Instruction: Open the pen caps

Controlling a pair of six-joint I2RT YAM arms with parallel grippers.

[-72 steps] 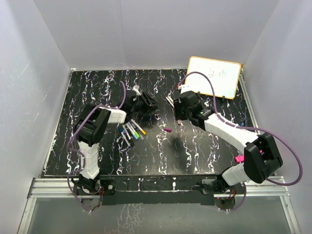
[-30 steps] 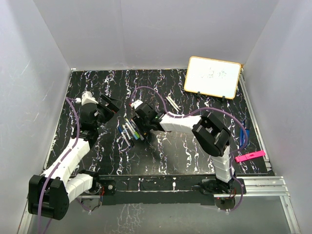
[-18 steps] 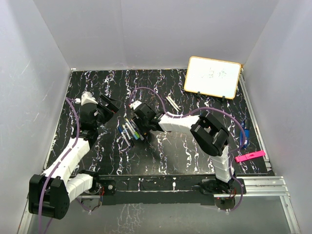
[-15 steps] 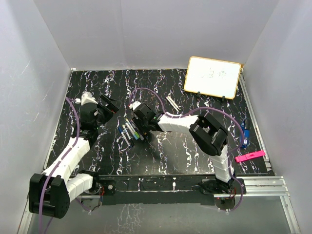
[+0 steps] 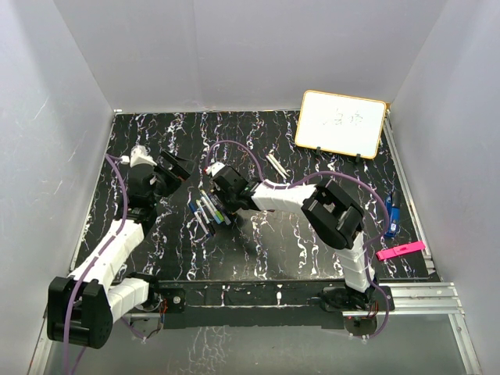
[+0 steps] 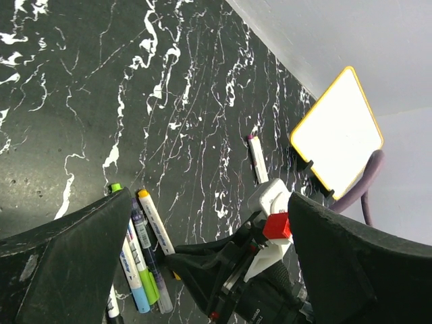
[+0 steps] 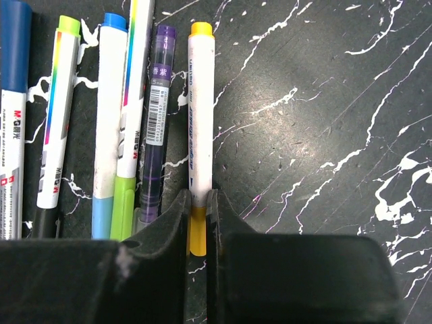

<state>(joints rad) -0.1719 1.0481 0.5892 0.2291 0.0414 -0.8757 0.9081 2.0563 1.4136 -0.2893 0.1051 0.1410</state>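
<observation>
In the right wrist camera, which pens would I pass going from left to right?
Dark blue pen → lime-tipped pen → light blue pen → green-capped pen → purple pen → yellow pen, pinched by the right gripper.

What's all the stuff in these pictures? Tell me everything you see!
pens: six, mostly white with mixed caps, in a row mid-table
other pens: two, white, apart, nearer the whiteboard
whiteboard: one, white with yellow rim, far right corner
pink strip: one, pink, near right
blue thing: one, blue, right edge
table: one, black marbled
left gripper: one, black, open, left of the row
right gripper: one, black, shut on the yellow pen
</observation>
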